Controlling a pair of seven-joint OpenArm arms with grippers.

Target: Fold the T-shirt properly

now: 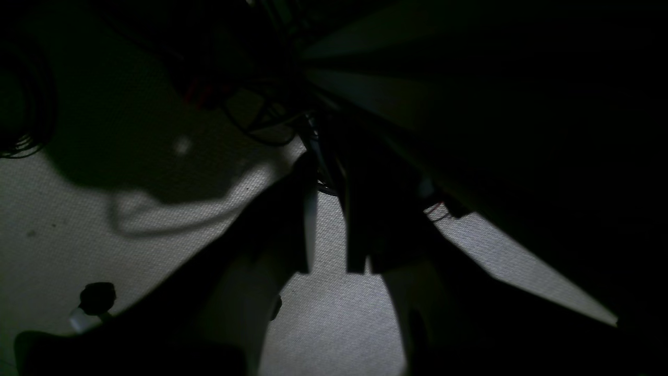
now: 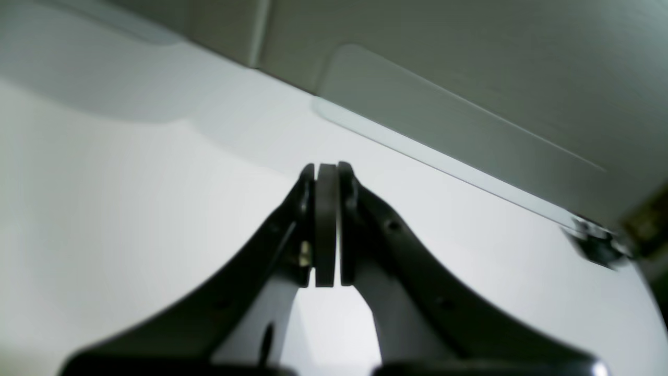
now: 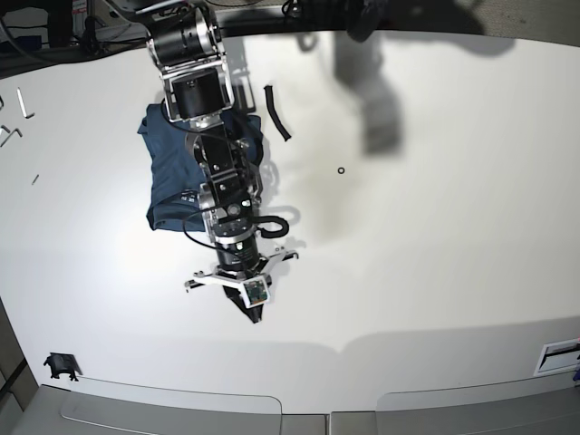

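Under rt arm, navy T-shirt [image 3: 168,181] lies bunched; rt claw [image 3: 254,313] pressed together, empty; left claw [image 1: 329,266] unclear.

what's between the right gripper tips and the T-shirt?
Base view: only the arm's own wrist and bare white table between the right gripper and the T-shirt.

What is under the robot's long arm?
The dark blue T-shirt lies under the arm, bunched on the white table. The arm covers its right side, so that part can't be seen.
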